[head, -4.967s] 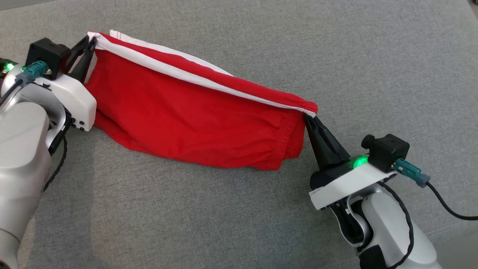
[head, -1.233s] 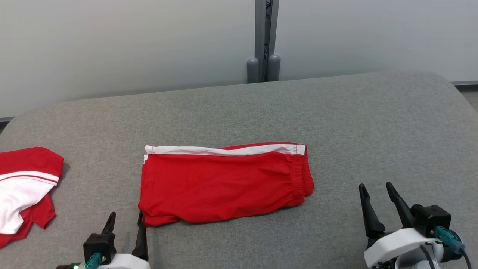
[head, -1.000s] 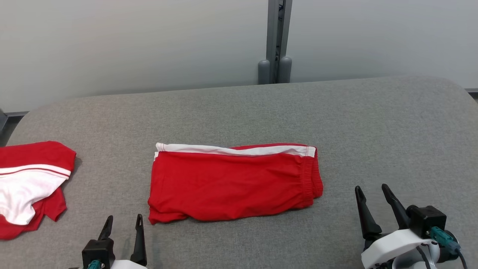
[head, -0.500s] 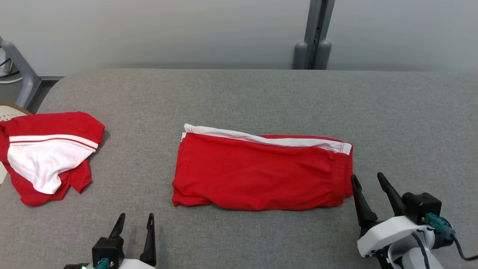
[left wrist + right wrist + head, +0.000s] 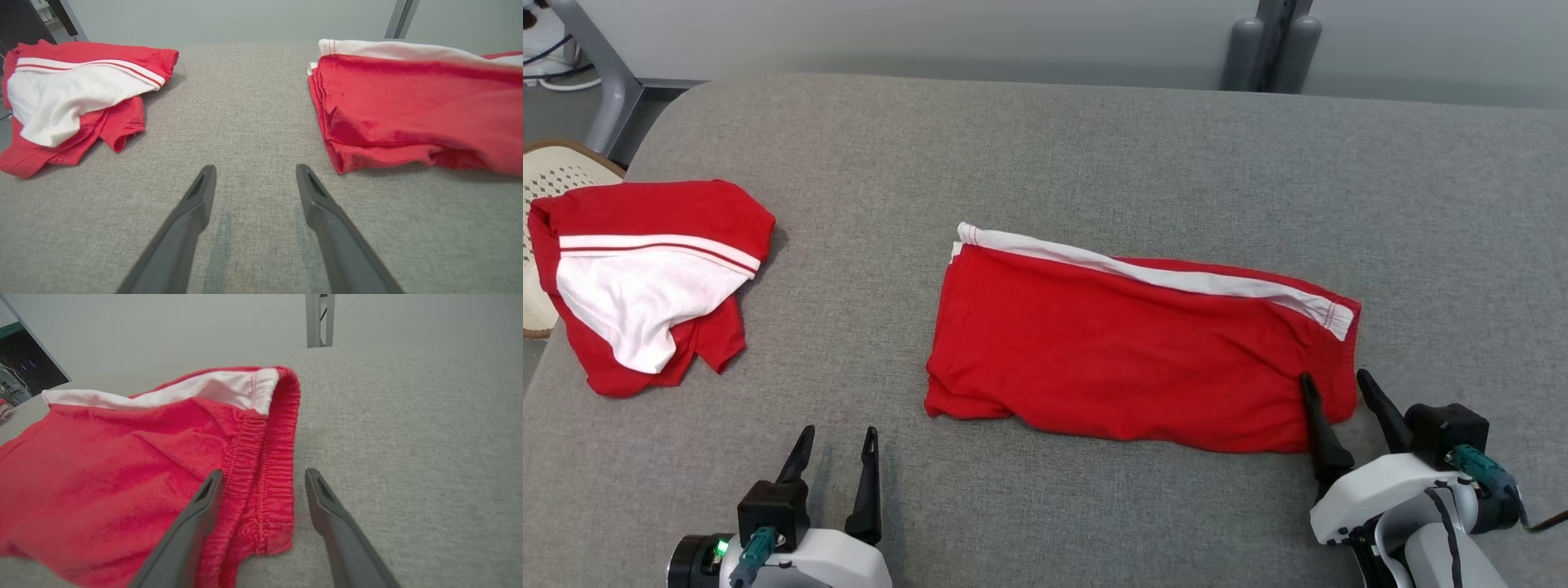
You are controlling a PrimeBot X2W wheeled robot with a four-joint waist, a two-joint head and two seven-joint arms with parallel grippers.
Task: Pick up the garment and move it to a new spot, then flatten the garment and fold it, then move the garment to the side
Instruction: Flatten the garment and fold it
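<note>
The garment is a pair of red shorts with a white side stripe, lying folded flat on the grey cushion. In the left wrist view the garment sits up and to the right of my open left gripper. My left gripper stands open near the front edge, a short way left of the garment's near left corner. My right gripper is open over the garment's elastic waistband end, one finger above the cloth, the other beside it. Nothing is held.
A second red and white garment lies crumpled at the cushion's left end, also seen in the left wrist view. A pale perforated basket rim sits off the left edge. A grey post stands behind the cushion.
Both grippers have let go of the garment, which now lies folded flat. The head camera has swung left and tipped down. My right gripper now reaches over the waistband end.
</note>
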